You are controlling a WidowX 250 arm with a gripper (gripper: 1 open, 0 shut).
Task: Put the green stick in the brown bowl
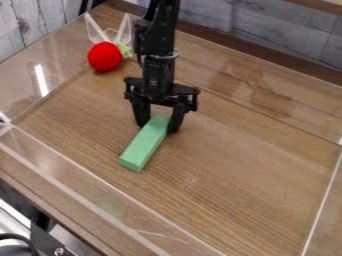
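The green stick [147,144] lies flat on the wooden table, running from near left to far right. My gripper [162,118] points straight down over the stick's far end. Its two black fingers [140,110] stand on either side of that end, spread a little wider than the stick. The stick still rests on the table. No brown bowl shows in this view.
A red ball with pale leaves [103,56] lies at the back left. A clear plastic wall [40,80] rims the wooden table [241,170] on the left, front and right. A dark cable and table edge show at the near left corner.
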